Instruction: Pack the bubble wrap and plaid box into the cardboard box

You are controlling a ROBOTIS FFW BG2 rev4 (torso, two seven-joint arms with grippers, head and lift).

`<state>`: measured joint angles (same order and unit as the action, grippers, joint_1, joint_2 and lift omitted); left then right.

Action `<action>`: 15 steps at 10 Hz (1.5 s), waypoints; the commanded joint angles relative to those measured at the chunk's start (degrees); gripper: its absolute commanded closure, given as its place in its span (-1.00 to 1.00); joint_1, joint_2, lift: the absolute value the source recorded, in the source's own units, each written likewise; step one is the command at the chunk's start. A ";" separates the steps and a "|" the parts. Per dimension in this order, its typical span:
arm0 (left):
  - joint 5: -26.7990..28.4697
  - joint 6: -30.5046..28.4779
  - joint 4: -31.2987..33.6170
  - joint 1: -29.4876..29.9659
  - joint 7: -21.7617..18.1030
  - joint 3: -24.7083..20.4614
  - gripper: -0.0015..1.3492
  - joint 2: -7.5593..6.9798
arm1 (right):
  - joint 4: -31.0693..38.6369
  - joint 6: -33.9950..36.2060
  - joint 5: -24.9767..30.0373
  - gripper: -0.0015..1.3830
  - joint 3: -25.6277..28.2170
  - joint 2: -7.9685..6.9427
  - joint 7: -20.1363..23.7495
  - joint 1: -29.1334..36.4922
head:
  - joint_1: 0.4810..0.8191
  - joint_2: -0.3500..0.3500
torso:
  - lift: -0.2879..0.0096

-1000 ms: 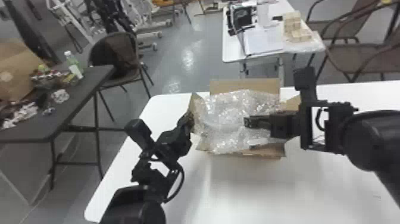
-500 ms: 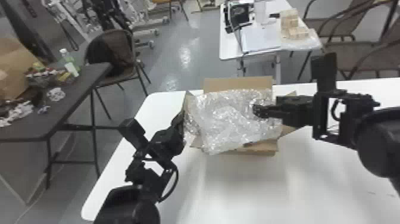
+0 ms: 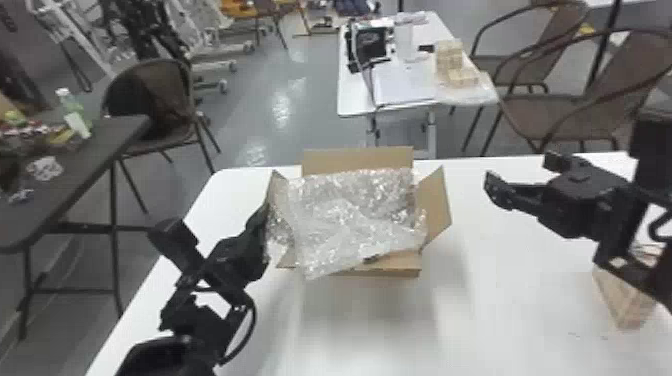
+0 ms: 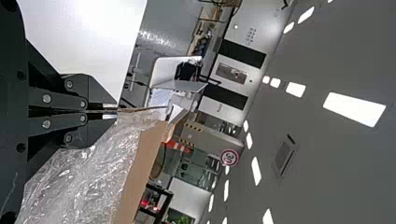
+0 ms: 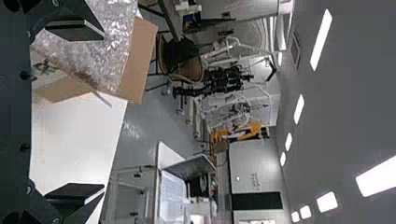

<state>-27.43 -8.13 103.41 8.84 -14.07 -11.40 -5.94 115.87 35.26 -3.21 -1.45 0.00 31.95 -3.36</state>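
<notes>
- At the counter's (image 3: 500, 320) near right, the plaid box (image 3: 625, 305) sits under the right arm, probably set aside within reach to be packed.
- Farther in, the right claw (image 3: 519, 170) hangs beside the cardboard box, spread wide with nothing between its fingers, which leaves it free for pressing or fetching.
- Across from it, the left claw (image 4: 109, 111) is closed on the thin edge of the cardboard box's left side, likely to steady the box and keep that flap out of the way.
- Between the claws, the cardboard box (image 3: 367, 272) stands open, flaps outward, the sensible way to receive things.
- Bubble wrap (image 3: 350, 215) fills its mouth and droops over the near edge; it probably needs tucking down to make room for the plaid box.
</notes>
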 commanded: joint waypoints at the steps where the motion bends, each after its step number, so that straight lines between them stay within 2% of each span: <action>1: -0.25 0.31 0.39 0.83 0.10 -0.65 0.80 0.05 | 4.28 -6.70 1.98 -0.79 3.74 -0.05 -0.05 8.63 | -0.18 0.61 | -0.13; 4: -0.69 1.28 1.00 2.41 0.10 -2.32 0.80 0.05 | 3.84 -24.10 2.24 -0.77 8.66 -0.05 -0.57 21.73 | 0.14 0.50 | -0.13; 5: -0.78 1.45 1.18 3.02 0.10 -2.67 0.80 0.32 | 4.19 -25.95 2.50 -0.76 11.12 -0.05 -0.66 24.45 | 0.27 0.47 | -0.13; 8: -0.78 1.37 1.70 4.61 0.10 -4.07 0.80 1.02 | 6.48 -27.70 3.03 -0.76 15.69 -0.05 -0.66 29.11 | 0.27 0.34 | -0.13; 11: -0.95 2.07 1.97 5.48 0.10 -5.39 0.80 1.55 | 7.44 -28.67 3.12 -0.76 18.06 -0.05 -0.66 33.24 | 0.27 0.31 | -0.13; 13: -0.95 2.25 2.06 5.84 0.10 -6.09 0.80 2.16 | 4.19 -32.01 3.38 -0.76 22.46 -0.05 -0.75 34.56 | 0.27 0.26 | -0.13; 15: -0.95 2.07 2.06 5.75 0.10 -5.92 0.80 2.16 | -1.35 -35.88 3.47 -0.76 24.92 -0.05 -0.75 31.92 | 0.27 0.16 | -0.13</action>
<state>-28.39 -5.98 105.47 14.62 -13.98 -17.35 -3.78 116.24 0.47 0.26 22.84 0.00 31.20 29.50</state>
